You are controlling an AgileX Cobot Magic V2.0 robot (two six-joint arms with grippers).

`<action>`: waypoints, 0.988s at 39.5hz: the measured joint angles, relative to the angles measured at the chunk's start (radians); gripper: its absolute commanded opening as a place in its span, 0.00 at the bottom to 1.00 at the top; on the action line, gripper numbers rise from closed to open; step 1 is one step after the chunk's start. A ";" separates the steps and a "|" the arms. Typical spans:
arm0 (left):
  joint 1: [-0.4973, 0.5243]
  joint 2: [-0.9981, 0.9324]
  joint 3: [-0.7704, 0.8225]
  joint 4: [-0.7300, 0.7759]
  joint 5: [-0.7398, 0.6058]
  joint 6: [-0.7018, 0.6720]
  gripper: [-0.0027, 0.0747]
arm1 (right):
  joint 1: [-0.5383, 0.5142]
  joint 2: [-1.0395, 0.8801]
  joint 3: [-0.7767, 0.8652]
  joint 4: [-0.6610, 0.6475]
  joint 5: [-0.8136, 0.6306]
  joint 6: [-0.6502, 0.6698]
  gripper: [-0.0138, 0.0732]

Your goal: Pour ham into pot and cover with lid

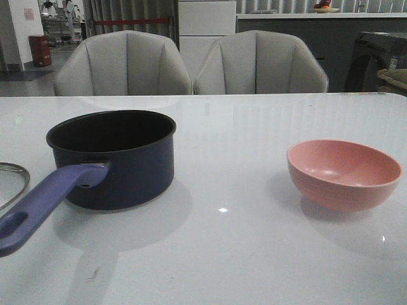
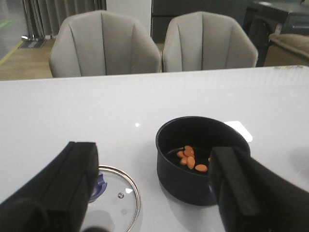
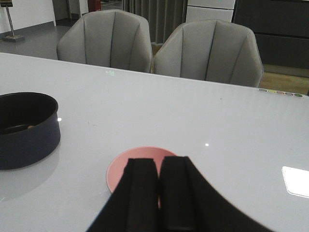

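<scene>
From the front, the navy pot [image 1: 113, 159] stood on the left of the white surface [image 1: 241, 254], its purple-blue handle reaching toward the camera. The lid's [image 1: 11, 182] rim showed at the left edge, beside that handle. A pink bowl [image 1: 343, 173] sat well apart on the right.

In the left wrist view, the left pincer [image 2: 154, 193] hung wide open and empty above the surface; orange ham pieces [image 2: 189, 158] lay inside the pot, the lid flat just beside it.

In the right wrist view, the right pincer [image 3: 158, 198] was closed on nothing, over the pink bowl.
</scene>
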 measured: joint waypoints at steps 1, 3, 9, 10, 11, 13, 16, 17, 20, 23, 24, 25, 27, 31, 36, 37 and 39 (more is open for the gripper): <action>0.000 0.020 -0.012 0.006 0.007 0.000 0.71 | 0.000 0.000 0.000 0.000 0.000 0.000 0.34; 0.000 0.076 -0.046 0.010 0.028 0.000 0.71 | 0.000 0.000 0.000 0.000 0.000 0.000 0.34; 0.000 0.234 -0.151 0.019 0.112 0.000 0.71 | 0.000 0.000 0.000 0.000 0.000 0.000 0.34; 0.000 0.256 -0.172 0.025 0.131 0.000 0.71 | 0.000 0.000 0.000 0.000 0.000 0.000 0.34; 0.000 0.285 -0.187 0.034 0.145 0.000 0.71 | 0.000 0.000 0.000 0.000 0.000 0.000 0.34; 0.000 0.333 -0.221 0.049 0.176 -0.008 0.71 | 0.000 0.000 0.000 0.000 0.000 0.000 0.34; 0.000 0.405 -0.266 0.077 0.214 -0.029 0.71 | 0.000 0.000 0.000 0.000 0.000 0.000 0.34; 0.000 0.423 -0.280 0.085 0.223 -0.032 0.71 | 0.000 0.000 0.000 0.000 0.000 0.000 0.34; 0.000 0.486 -0.310 0.112 0.245 -0.038 0.71 | 0.000 0.000 0.000 0.000 0.000 0.000 0.34; 0.015 0.539 -0.338 0.125 0.268 -0.042 0.71 | 0.000 0.000 0.000 0.000 0.000 0.000 0.34; 0.023 0.553 -0.347 0.127 0.276 -0.042 0.71 | 0.000 0.000 0.000 0.000 0.000 0.000 0.34; 0.037 0.569 -0.356 0.127 0.283 -0.042 0.71 | 0.000 0.000 0.000 0.000 0.000 0.000 0.34; 0.070 0.603 -0.365 0.127 0.289 -0.042 0.71 | 0.000 0.000 0.000 0.000 0.000 0.000 0.34; 0.143 0.670 -0.374 0.127 0.295 -0.044 0.71 | 0.000 0.000 0.000 0.000 0.000 0.000 0.34; 0.221 0.748 -0.375 0.075 0.280 -0.011 0.71 | 0.000 0.000 0.000 0.000 0.000 0.000 0.34; 0.234 0.767 -0.379 0.052 0.278 0.008 0.71 | 0.000 0.000 0.000 0.000 0.000 0.000 0.34; 0.253 0.804 -0.393 0.006 0.276 0.044 0.71 | 0.000 0.000 0.000 0.000 0.000 0.000 0.34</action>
